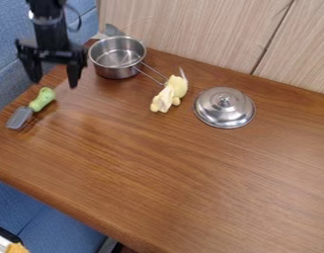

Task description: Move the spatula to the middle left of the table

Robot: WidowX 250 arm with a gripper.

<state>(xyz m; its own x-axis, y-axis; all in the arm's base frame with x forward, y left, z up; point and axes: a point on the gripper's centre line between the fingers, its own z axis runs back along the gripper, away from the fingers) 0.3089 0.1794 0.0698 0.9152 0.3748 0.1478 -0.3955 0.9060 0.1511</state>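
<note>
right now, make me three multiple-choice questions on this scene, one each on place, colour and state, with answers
1. Which part of the table holds the spatula, as the camera sees it?
A. right
B. left
C. middle

2. What colour is the spatula's handle?
A. green
B. red
C. purple

3. How is the pot standing?
A. upside down
B. upright, covered
C. upright, uncovered

Answers:
1. B: it lies near the left edge.
2. A: the handle is light green, beside a grey blade.
3. C: its open inside shows, and the lid lies on the table.
</note>
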